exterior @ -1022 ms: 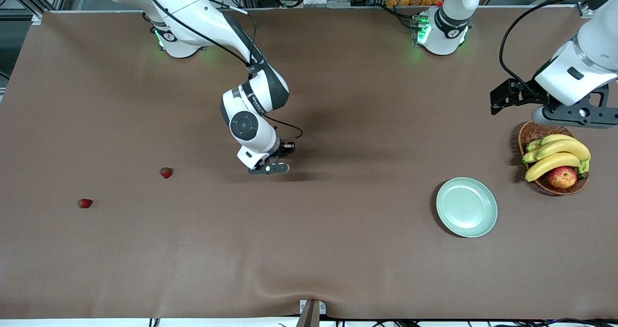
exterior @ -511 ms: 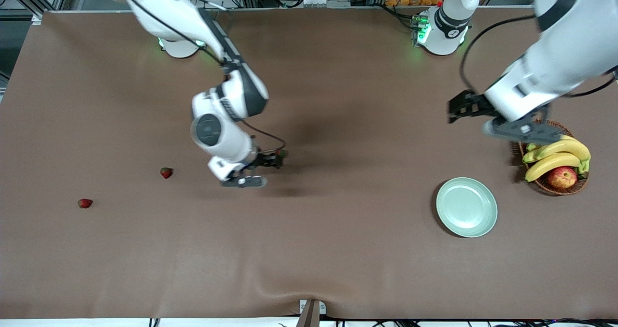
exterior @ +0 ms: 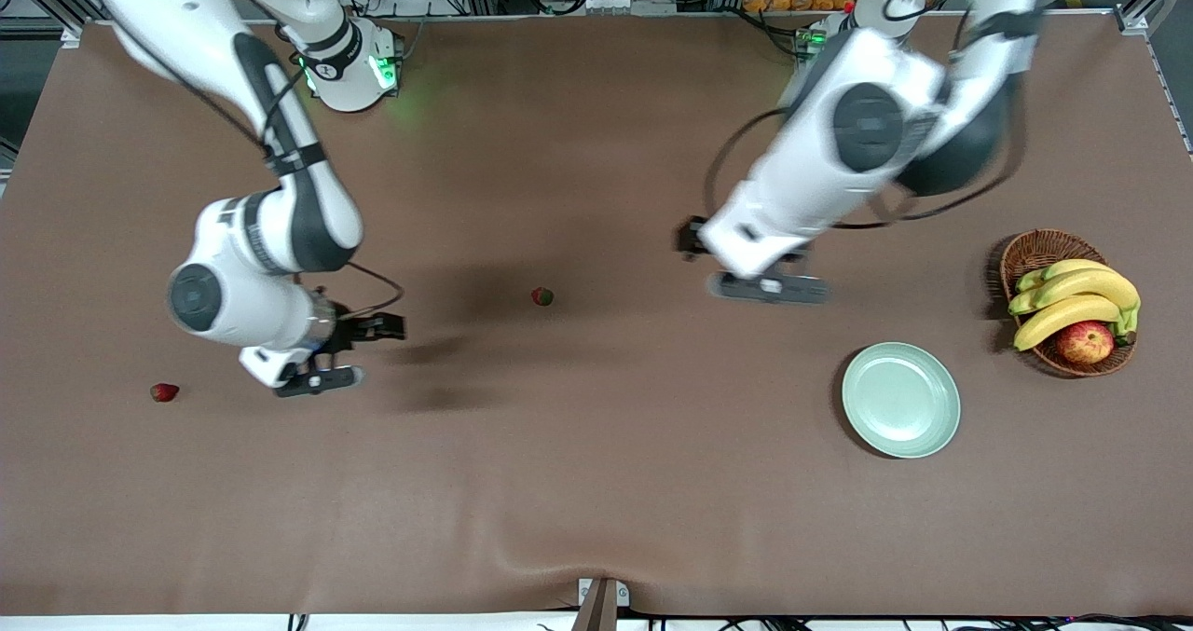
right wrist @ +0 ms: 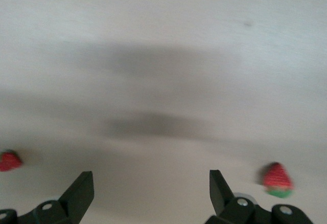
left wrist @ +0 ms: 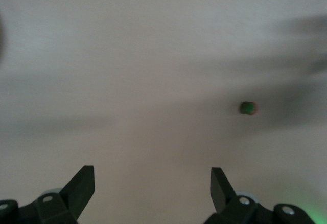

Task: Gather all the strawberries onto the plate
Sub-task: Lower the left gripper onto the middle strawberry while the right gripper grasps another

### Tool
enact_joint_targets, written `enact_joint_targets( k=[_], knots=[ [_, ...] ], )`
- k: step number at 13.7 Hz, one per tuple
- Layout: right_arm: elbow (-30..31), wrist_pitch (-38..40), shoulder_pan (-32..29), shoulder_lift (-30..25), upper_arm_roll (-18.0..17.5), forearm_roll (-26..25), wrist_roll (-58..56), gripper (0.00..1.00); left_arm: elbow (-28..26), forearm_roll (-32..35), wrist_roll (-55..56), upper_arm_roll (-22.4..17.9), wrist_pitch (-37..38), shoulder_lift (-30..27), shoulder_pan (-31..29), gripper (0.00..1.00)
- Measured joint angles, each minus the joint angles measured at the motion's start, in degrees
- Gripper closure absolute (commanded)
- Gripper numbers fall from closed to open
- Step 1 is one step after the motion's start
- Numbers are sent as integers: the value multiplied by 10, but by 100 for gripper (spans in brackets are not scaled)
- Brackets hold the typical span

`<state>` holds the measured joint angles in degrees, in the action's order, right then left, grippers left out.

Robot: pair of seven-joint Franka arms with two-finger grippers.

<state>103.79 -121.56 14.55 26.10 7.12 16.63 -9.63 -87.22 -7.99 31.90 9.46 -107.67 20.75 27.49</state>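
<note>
Left tool (left wrist: 152, 185) released over bare desk (exterior: 596, 482), near darker strawberry (exterior: 542, 296); right tool (right wrist: 151, 189) released, empty, between two strawberries (right wrist: 277, 179).

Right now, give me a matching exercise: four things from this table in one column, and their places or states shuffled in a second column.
Things:
1. plate
2. apple
3. darker strawberry
4. left end effector

Places or states:
A. in the basket, beside the bananas
B. open, up over bare table
C. holds nothing, nearer to the front camera than the basket
D. lying alone on the table, between the two arms

Pairs: 1-C, 2-A, 3-D, 4-B
</note>
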Motion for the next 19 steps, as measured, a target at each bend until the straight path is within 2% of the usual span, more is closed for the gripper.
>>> enact_joint_targets(
  k=[2, 7, 11, 15, 19],
  knots=[
    [17, -4, -23, 0, 12, -1, -15, 0, 0, 0, 99, 0, -49, 32, 58, 0],
    [59, -59, -27, 8, 38, -1, -18, 0, -2, 2, 262, -4, -155, 134, 163, 0],
    [65, -87, -33, 34, 45, -14, -18, 0, -2, 3, 390, -6, -230, 204, 193, 0],
    [70, -111, -36, 54, 50, -23, -18, 3, 1, 5, 519, -12, -343, 241, 204, 0],
    [80, -111, -37, 57, 51, -23, -18, 11, 37, 15, 588, -61, -391, 279, 231, 0]
  ],
)
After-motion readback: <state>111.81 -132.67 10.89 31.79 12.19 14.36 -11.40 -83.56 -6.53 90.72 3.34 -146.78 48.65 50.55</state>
